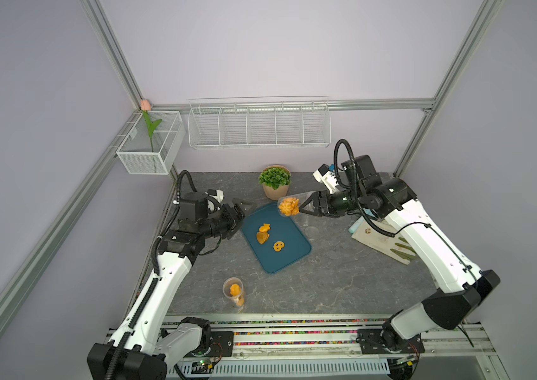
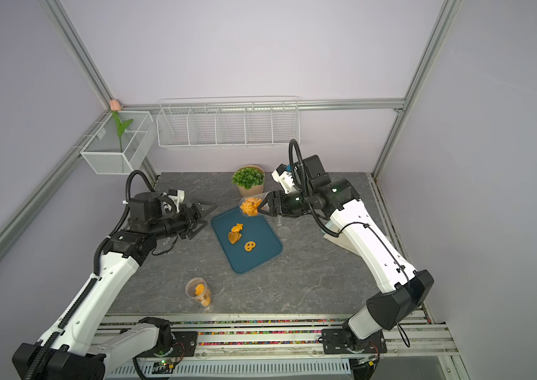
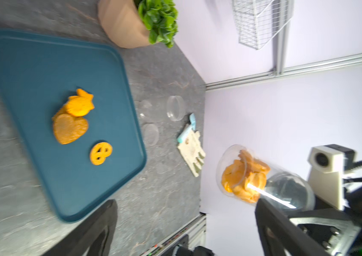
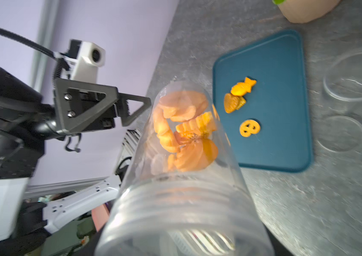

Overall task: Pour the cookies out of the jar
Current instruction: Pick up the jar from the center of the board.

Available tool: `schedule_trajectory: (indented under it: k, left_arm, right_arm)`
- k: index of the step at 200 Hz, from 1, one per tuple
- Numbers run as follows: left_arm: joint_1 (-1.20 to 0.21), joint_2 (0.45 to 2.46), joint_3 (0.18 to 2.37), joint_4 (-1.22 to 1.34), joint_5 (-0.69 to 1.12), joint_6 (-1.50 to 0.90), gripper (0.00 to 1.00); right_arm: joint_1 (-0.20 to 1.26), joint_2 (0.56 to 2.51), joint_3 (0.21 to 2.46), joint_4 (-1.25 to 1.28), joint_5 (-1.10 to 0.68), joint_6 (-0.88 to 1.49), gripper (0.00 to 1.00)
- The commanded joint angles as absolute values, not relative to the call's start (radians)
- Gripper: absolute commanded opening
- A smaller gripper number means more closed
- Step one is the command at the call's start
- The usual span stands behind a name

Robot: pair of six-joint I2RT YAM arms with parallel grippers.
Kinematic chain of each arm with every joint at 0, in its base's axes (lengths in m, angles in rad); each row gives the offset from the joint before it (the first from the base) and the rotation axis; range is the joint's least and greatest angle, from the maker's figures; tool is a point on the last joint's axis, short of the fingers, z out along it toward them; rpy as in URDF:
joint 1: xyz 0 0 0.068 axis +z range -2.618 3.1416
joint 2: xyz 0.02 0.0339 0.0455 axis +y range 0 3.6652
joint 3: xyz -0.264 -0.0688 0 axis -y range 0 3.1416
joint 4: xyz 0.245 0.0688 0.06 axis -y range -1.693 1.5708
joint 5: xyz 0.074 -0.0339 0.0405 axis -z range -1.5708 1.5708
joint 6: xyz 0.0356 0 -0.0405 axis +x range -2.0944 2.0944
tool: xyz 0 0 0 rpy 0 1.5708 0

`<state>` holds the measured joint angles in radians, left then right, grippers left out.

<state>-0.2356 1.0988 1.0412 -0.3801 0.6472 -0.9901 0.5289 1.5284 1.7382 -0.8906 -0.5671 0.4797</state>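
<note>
- The cookies (image 4: 184, 130) lay crowded together at the end of the jar (image 4: 182, 181) that pointed away from the right hand (image 1: 304, 206). None of them was falling.
- The jar was clear and tilted almost flat, held in the air over the far corner of the tray (image 1: 290, 260).
- The right hand was closed around the other end of the jar and gripped it.
- Some loose cookies (image 1: 263, 235) lay on the tray, among them a fish, a heart and a pretzel.
- The left hand (image 1: 240, 218) was open and empty, just beside the left edge of the tray.
- A second jar (image 1: 234, 292) with cookies stood upright on the surface, well apart from the tray. A clear lid (image 3: 175, 108) lay on the other side of the tray.
- I judged that the pouring step was in hand and only partly done. I could not tell for certain which end of the jar was open. The next move seemed to be for the left hand to take the jar by the end where the cookies lay.
</note>
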Motion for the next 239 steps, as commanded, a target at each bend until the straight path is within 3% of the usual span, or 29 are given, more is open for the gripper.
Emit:
schedule_trajectory:
  k: [1,34,88,152,239]
  left_arm:
    - [-0.232,1.11,1.021,-0.081,0.758,-1.196,0.98]
    - [-0.232,1.153,0.965,0.276,0.811,-1.439,1.0]
    - [-0.238,1.228,1.002,0.301,0.882,-1.495,1.0]
    - [-0.295,1.347,1.007,0.728,0.916,-1.803,0.99]
    - [-0.39,1.363,1.059,0.613,1.001,-1.743,0.99]
  right_arm:
    - [0.502,1.484,1.681,-0.67,-0.739,0.595,0.59]
    - [0.479,1.479,1.647,-0.547,-0.83,0.671,0.58]
    - [0.479,1.509,1.641,-0.419,-0.93,0.753,0.58]
    - [0.487,1.529,1.621,-0.398,-0.996,0.764,0.58]
    - [0.477,1.532,1.594,-0.431,-1.035,0.721,0.58]
